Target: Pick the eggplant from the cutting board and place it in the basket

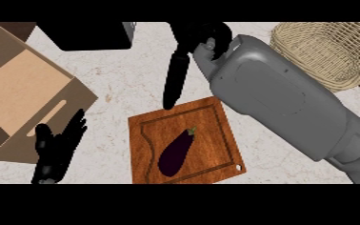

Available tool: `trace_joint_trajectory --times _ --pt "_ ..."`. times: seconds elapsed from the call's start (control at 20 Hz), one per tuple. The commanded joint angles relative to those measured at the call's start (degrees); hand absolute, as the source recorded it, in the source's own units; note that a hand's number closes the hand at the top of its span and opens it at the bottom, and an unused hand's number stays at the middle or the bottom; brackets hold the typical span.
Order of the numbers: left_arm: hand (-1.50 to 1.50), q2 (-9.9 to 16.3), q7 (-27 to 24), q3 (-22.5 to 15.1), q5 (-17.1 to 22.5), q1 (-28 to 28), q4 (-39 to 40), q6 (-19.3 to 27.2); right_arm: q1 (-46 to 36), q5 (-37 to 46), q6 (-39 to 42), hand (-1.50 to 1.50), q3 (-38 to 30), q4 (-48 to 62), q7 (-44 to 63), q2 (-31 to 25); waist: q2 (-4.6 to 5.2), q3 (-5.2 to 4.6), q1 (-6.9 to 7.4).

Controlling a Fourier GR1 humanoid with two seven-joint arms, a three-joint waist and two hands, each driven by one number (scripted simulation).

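A dark purple eggplant [175,151] with a small green stem lies at a slant on the brown wooden cutting board [215,124] at the lower middle of the head view. My right hand [177,74] hangs above the counter just beyond the middle of the board's far edge. It is open, with straight fingers pointing down towards the board's edge, and it holds nothing. Its grey forearm crosses the view from the lower right. The woven basket [320,52] stands at the upper right, partly behind that forearm. My left hand [56,148] rests open at the lower left, fingers up.
An open cardboard box [35,90] takes up the left side, right beside my left hand. A black appliance [91,35] stands at the back, left of centre. Pale marble counter shows between the box, the board and the basket.
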Motion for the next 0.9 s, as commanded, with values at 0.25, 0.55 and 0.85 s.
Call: trace_joint_trajectory --times 0.25,0.55,0.85 --pt "0.00 -1.3 -0.2 -0.8 -0.4 2.1 4.0 -1.2 4.8 0.8 -3.8 -1.50 5.7 -6.7 13.9 1.3 0.77 -0.42 0.04" --pt "0.00 1.2 2.8 1.2 1.0 1.3 2.1 -2.9 9.2 5.0 -6.6 -1.50 9.3 -6.1 12.1 1.9 1.01 -0.39 0.92" --pt "0.00 -0.1 1.4 0.9 0.2 1.7 3.0 -2.7 16.5 7.6 -9.4 -1.50 14.4 -6.3 10.4 3.5 1.07 -0.38 0.91"
